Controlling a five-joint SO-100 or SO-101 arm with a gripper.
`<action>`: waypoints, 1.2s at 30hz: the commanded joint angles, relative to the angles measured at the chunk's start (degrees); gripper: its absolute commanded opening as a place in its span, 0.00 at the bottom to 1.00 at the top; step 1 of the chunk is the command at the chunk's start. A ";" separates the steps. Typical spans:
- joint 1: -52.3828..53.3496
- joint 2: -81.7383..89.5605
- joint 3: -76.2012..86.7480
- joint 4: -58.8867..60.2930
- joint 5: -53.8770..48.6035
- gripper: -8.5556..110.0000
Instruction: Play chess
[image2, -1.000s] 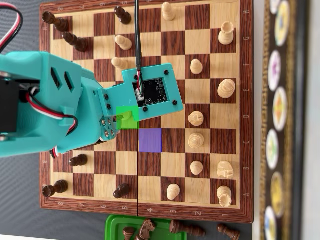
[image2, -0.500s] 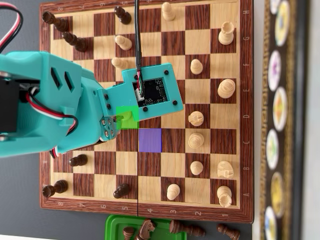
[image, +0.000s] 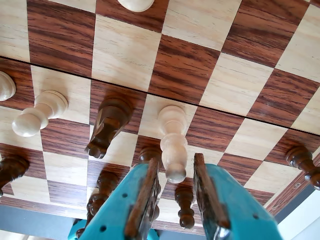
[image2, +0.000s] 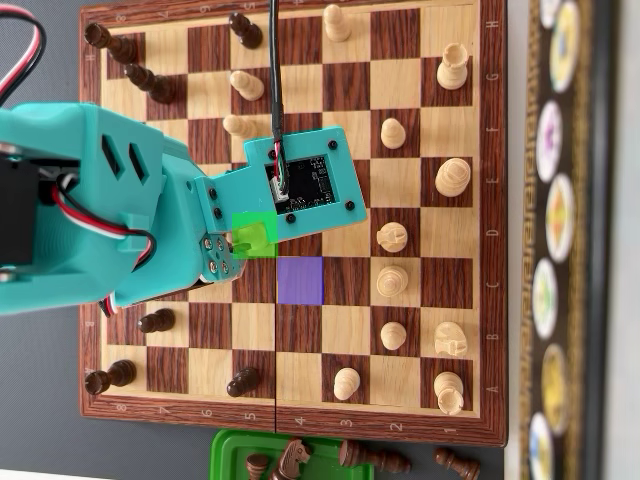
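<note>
While its fingers stand apart, the teal hand (image: 175, 172) brackets a pale pawn (image: 172, 142) without clasping it. Dark pieces (image: 107, 125) stand close by on the chessboard (image2: 490, 200).

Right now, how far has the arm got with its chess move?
Already done: several dark pieces sit off the chessboard near the green tray, so captures seem made. In hand: in the wrist view the end effector is open around a light pawn, which stands on the board; whether the fingers touch it is unclear. Left: probably opening fully and backing away, leaving it on the green-marked square.
</note>
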 joint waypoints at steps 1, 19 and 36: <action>0.53 0.70 -0.35 0.35 -0.18 0.18; 1.23 1.05 -4.92 0.44 -0.26 0.18; 6.24 23.99 0.35 0.44 0.62 0.18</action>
